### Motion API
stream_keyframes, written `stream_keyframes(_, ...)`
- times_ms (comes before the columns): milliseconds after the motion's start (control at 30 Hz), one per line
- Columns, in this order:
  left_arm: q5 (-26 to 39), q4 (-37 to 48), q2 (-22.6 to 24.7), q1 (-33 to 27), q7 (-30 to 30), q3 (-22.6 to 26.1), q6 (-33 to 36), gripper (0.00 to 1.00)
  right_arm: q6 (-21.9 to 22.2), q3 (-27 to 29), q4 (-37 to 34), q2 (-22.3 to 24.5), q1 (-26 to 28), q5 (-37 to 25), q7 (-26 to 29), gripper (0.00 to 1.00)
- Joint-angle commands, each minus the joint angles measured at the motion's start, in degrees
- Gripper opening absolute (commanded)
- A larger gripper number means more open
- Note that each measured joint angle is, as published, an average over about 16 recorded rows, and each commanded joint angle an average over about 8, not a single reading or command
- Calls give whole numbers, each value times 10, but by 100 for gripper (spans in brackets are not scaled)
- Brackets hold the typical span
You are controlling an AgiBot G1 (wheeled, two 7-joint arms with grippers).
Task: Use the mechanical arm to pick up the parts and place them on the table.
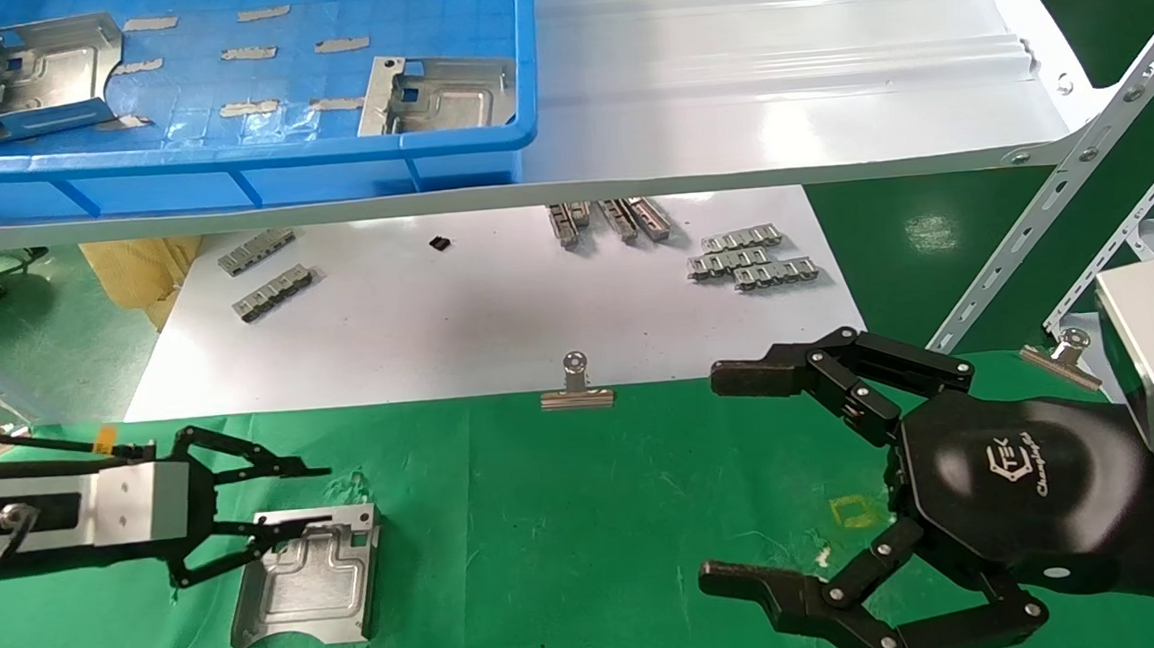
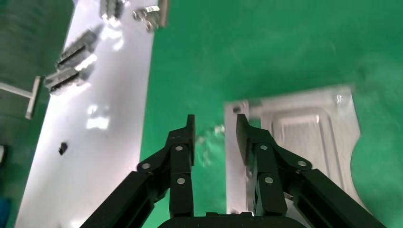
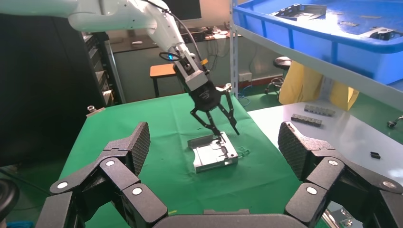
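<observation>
- Left gripper [image 1: 317, 497], low at the left of the head view, is spread open over the far edge of a bracket [image 1: 304, 578]; one finger [image 1: 280, 468] stands over bare cloth beyond that edge, the other [image 1: 284, 530] over the raised flange.
- Left wrist view shows the same straddle: the bracket [image 2: 304, 137] lies flat, its flange edge between the two fingertips, with a gap on either side. Whether either pad touches metal cannot be told.
- Right wrist view has the gripper [image 3: 224, 129] poised above the bracket's [image 3: 215, 153] far end.
- That bracket rests flat on the green table [image 1: 569, 525], curved cut-out toward the frame's bottom edge, open cloth on all sides.
- Right hand [image 1: 737, 484] hangs at lower right, fingers wide apart, holding nothing, well apart from the bracket; a yellow square [image 1: 855, 510] lies beside its palm.
- Two more brackets [image 1: 31, 75] and [image 1: 438, 94] sit in the blue bin [image 1: 227, 170] at upper left, the second near the bin's right wall.
- White board [image 1: 457, 321] borders the cloth's far edge, pinned by a clip [image 1: 576, 389]; toothed strips [image 1: 753, 258] lie on it.
</observation>
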Motion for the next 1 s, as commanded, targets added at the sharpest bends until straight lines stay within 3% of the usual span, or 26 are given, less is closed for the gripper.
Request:
stream_keyframes(33, -10, 5, 3, 3, -3, -3, 15, 100, 0, 0, 0, 0, 0, 0, 0, 100)
stream_keyframes(400, -79, 0, -10, 56, -41, -10, 43, 100, 0, 0, 0, 0, 0, 0, 0, 100)
stream_keyframes(733, -73, -7, -9, 51, -48, -17, 42, 100, 0, 0, 0, 0, 0, 0, 0, 100)
stream_keyframes(1000, -84, -65, -17, 78, -104, -57, 35, 100, 0, 0, 0, 0, 0, 0, 0, 100)
